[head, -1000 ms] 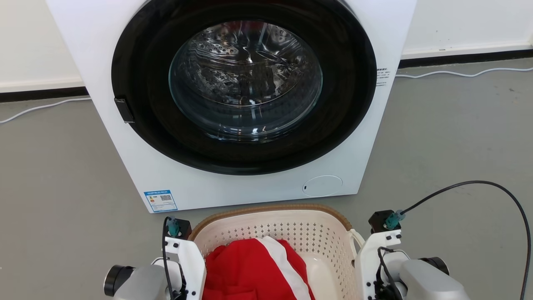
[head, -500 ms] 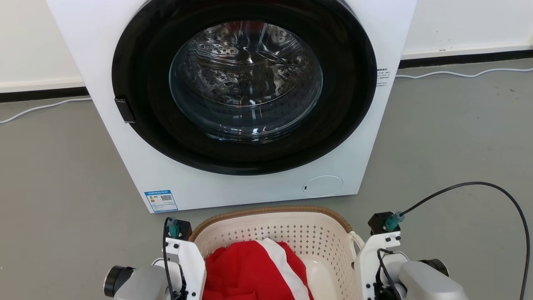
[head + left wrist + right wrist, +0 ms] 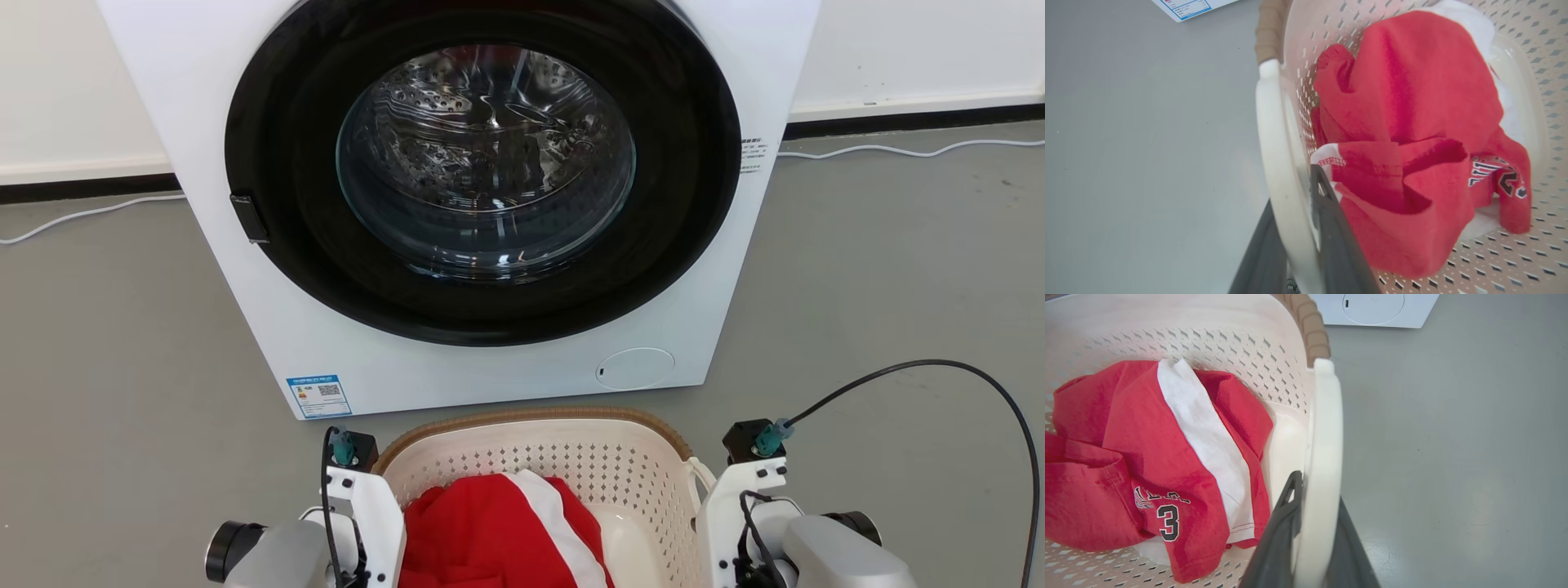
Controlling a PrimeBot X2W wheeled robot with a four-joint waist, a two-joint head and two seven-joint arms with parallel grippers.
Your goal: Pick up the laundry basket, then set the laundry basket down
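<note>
**Head view.** The laundry basket (image 3: 535, 418) is at the bottom centre of the frame, just below the washing machine (image 3: 245, 327). A red shirt (image 3: 482, 531) lies inside it. A pale arm flanks the basket on each side. Whether its base touches the floor (image 3: 98, 367) cannot be told.

**Left wrist view.** At bottom centre, the left gripper (image 3: 1294, 192) is clenched on the basket's left handle (image 3: 1271, 134). One dark finger is inside the loop and the other is outside it.

**Right wrist view.** At bottom centre, the right gripper (image 3: 1316, 490) grasps the right handle (image 3: 1325, 416) in the same way. The shirt fills the left of the frame.

**Procedure.** The step in hand appears to be carrying or lowering the basket in front of the machine.
1. Hold both handles at equal height so the basket stays level and the shirt does not slide.
2. Lower both arms together and slowly.
3. Leave clear floor between the rim and the machine front.
4. Do not release either handle until the base rests flat. Releasing one side early would likely tip the load
</note>
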